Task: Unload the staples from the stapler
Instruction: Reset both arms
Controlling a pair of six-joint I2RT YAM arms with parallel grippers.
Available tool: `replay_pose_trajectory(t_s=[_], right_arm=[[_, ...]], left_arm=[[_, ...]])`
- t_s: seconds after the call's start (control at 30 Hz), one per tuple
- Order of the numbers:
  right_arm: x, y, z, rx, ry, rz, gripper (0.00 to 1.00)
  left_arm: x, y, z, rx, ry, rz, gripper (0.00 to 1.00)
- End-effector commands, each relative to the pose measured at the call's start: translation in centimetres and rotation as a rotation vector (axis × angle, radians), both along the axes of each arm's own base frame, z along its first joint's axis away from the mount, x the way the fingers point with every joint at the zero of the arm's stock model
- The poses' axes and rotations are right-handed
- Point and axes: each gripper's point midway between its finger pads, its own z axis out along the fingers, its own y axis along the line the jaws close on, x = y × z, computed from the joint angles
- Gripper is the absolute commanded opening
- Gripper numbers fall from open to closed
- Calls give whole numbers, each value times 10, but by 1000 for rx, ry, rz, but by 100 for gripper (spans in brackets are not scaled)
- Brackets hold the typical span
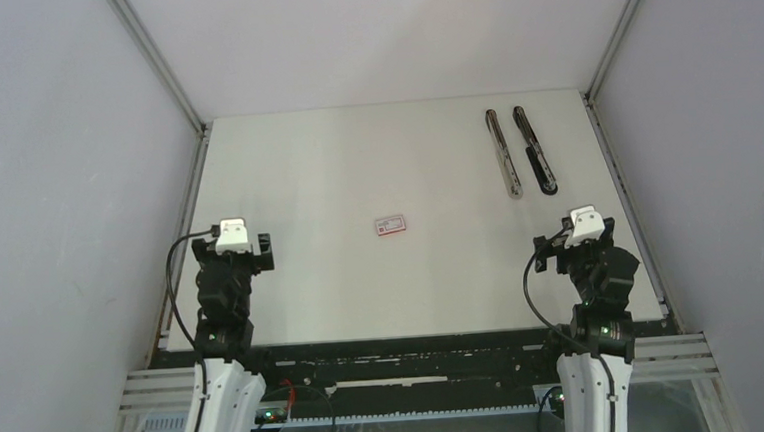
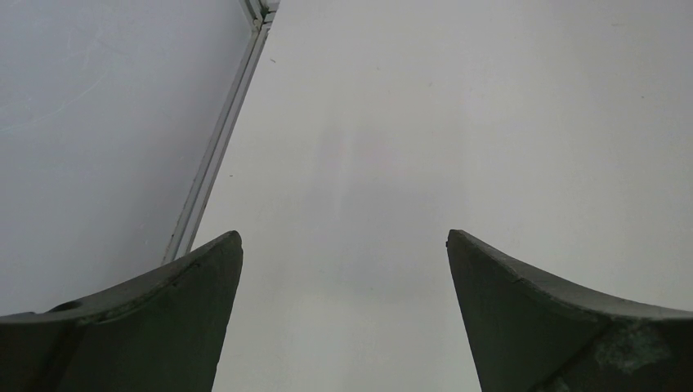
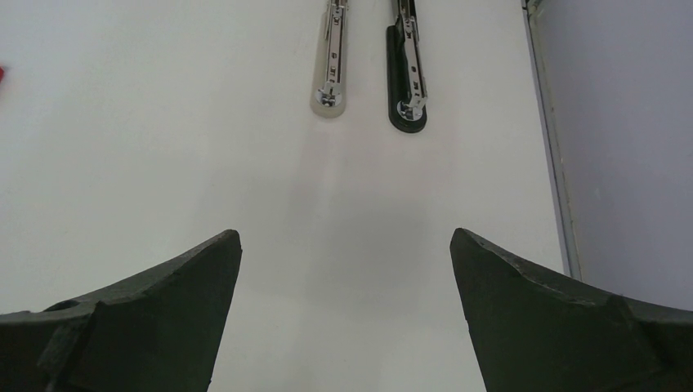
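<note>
The left gripper point(image 2: 343, 238) and right gripper point(image 3: 345, 235) are poised over the white table point(image 1: 334, 159), fingers spread wide, grasping nothing. A small pink-and-white box point(image 1: 391, 224) lies mid-table. At far right, a slim pale-grey stapler point(image 1: 503, 153) and a black stapler point(image 1: 534, 149) rest side by side; staples too small to discern.

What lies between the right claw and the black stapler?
Nothing; the right wrist view shows only bare table between the right claw and the black stapler.

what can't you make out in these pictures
- No staples seen: the top view is too small to show whether the pale stapler or the black stapler is loaded.
- Stapler far ends: cut off by the right wrist view's top edge.
- Print on the small pink-and-white box: too small, top view.
</note>
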Motion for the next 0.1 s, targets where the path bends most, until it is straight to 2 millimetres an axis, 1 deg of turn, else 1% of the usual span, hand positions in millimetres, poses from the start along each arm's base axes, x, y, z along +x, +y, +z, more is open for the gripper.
replay_pose_trajectory(t_s=[0.0, 0.07], right_arm=[[3, -3, 10, -2, -46, -15, 100], [3, -2, 10, -2, -45, -8, 100]], left_arm=[[0, 1, -5, 5, -5, 6, 100], [0, 3, -3, 4, -11, 17, 100]])
